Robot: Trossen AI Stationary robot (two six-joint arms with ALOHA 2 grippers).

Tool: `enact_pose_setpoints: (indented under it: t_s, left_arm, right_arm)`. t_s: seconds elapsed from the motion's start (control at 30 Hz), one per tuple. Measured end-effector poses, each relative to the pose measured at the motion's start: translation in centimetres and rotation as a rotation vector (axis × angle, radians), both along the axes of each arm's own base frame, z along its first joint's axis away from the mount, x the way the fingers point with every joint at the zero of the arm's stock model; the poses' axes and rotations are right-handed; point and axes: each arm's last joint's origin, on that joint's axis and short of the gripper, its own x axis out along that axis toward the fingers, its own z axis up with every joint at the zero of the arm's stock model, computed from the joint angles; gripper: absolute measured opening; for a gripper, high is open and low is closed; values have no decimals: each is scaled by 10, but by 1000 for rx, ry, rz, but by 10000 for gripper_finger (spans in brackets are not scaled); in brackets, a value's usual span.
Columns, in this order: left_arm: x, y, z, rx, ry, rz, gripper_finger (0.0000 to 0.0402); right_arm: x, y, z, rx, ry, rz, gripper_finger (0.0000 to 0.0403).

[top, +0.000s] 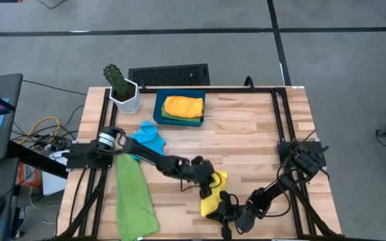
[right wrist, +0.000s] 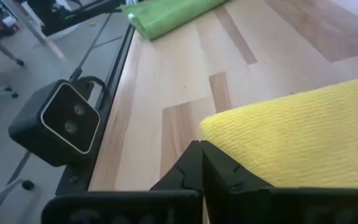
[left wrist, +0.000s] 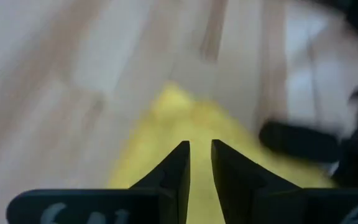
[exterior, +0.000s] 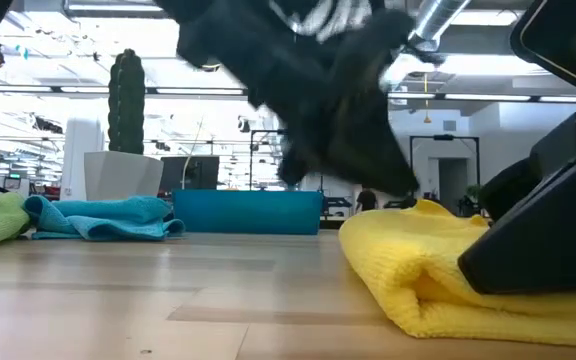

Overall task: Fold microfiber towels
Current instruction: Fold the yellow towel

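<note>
Working the yellow towel (top: 213,194) near the table's (top: 246,127) front edge, both arms are crowded onto it. The left end effector (top: 210,182) hovers over its far end, fingers slightly apart with nothing visibly pinched. The right end effector (right wrist: 202,163) sits closed at the near edge; can't tell if it's got cloth. The towel's long axis runs front to back, lying between the two, but the right one is closer. The high view shows the whole layout; the low view alone shows the fold already bulging, plus the blue towel (exterior: 108,216) behind.
</note>
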Motion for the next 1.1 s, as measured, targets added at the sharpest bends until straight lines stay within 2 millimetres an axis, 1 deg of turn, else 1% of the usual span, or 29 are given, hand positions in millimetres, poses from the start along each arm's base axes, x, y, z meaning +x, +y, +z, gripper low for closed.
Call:
enact_pose_setpoints:
  t_s: [0.07, 0.13, 0.2, 0.3, 0.33, 0.43, 0.53, 0.73, 0.83, 0.87, 0.9, 0.97, 1.1]
  left_arm:
    - [0, 5, 14, 5, -35, 2, 57]
    - [-2, 7, 20, 5, -31, -26, 57]
    - [-5, 8, 27, 3, -31, -39, 57]
    - [-11, 7, 47, 6, -56, -36, 57]
    - [-14, 5, 52, 11, -56, -38, 57]
    - [-22, -3, 58, 40, -26, -59, 57]
    - [-31, -12, 63, 62, -1, -70, 57]
    - [-37, -30, 60, 47, 15, -58, 57]
    - [-42, -40, 58, 64, 17, -25, 57]
    - [-43, -43, 58, 70, 11, -15, 57]
    - [-44, -45, 59, 77, 5, -8, 57]
    - [-46, -50, 59, 94, -2, 4, 57]
    - [-49, -57, 59, 124, -20, 39, 57]
  right_arm:
    - [2, -2, 0, -3, 3, -5, 23]
    - [3, -3, 0, -9, 1, 0, 22]
    - [3, -3, 0, -12, 4, 4, 20]
    - [3, -3, 1, -11, 9, 11, 19]
    - [3, -3, 4, -1, 15, 15, 20]
    - [1, -6, 19, 9, 64, 24, 24]
    - [-7, -14, 39, -99, 108, 9, 25]
    - [-15, -28, 102, -257, 59, 57, 21]
    - [-21, -43, 126, -313, 71, 40, 23]
    - [-22, -50, 129, -337, 91, 12, 25]
    - [-23, -58, 130, -359, 109, -20, 26]
    - [-24, -75, 124, -385, 131, -74, 27]
    - [-29, -105, 96, -351, 108, -142, 23]
